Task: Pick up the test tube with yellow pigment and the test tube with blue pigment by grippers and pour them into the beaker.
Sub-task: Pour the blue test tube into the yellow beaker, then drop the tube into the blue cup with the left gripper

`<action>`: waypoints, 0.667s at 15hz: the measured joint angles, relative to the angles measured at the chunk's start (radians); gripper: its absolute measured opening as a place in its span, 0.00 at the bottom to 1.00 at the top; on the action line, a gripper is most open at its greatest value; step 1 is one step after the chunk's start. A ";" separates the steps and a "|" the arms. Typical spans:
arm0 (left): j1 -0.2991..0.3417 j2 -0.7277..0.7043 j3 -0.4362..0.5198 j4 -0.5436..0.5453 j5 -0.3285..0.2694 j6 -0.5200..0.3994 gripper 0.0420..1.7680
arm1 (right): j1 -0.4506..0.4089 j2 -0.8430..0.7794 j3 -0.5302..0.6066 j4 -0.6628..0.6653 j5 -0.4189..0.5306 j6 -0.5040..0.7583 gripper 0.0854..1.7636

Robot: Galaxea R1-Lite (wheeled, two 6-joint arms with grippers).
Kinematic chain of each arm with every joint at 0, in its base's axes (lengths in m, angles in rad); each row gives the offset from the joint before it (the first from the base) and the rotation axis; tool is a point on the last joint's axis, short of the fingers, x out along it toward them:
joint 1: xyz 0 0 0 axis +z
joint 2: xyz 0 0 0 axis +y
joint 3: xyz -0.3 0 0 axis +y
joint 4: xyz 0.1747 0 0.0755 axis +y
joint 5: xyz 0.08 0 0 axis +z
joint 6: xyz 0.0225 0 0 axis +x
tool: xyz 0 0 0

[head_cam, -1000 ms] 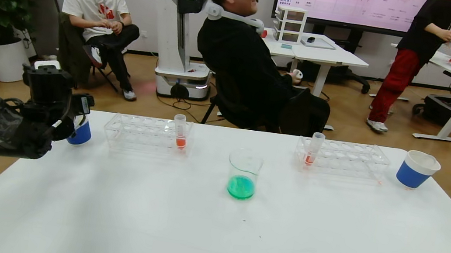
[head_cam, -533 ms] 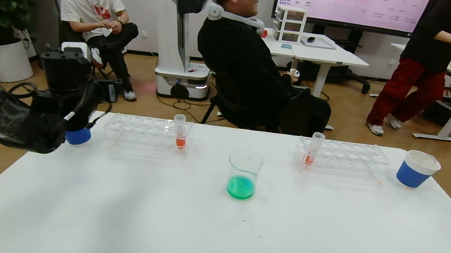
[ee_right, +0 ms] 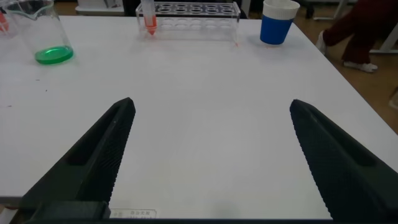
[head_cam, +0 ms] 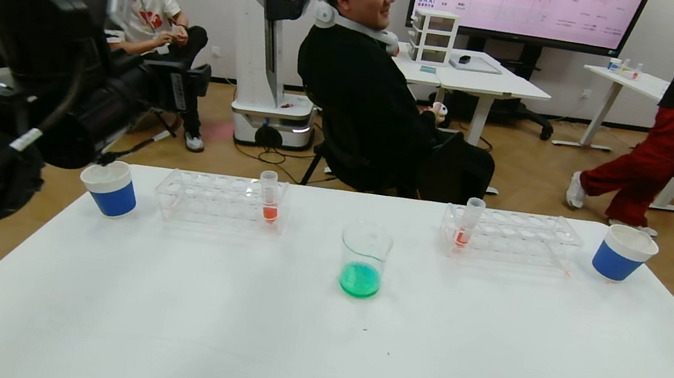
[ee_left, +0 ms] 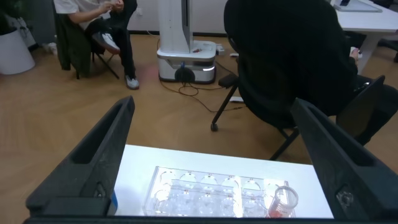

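Your left gripper [ee_left: 211, 155] has lifted clear of the left cup [head_cam: 108, 187], jaws spread and empty like the right gripper's [ee_right: 208, 155], and the beaker [head_cam: 364, 259] holds green liquid, so both pours look done.

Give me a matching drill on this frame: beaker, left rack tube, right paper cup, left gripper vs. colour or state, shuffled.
1. beaker
2. tube in left rack
3. right paper cup
4. left gripper

a. blue band, white rim
b. open, raised above the table's left end
c. green liquid at the bottom
d. orange-red liquid

Pairs: 1-c, 2-d, 3-a, 4-b
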 joint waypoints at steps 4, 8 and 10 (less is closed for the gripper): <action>-0.015 -0.267 0.190 0.044 0.001 0.055 0.99 | 0.000 0.000 0.000 0.000 0.000 0.000 0.98; 0.010 -0.557 0.307 0.230 0.002 0.099 0.99 | 0.000 0.000 0.000 0.000 0.000 0.000 0.98; 0.042 -0.712 0.317 0.395 0.003 0.129 0.99 | 0.000 0.000 0.000 0.000 0.000 0.000 0.98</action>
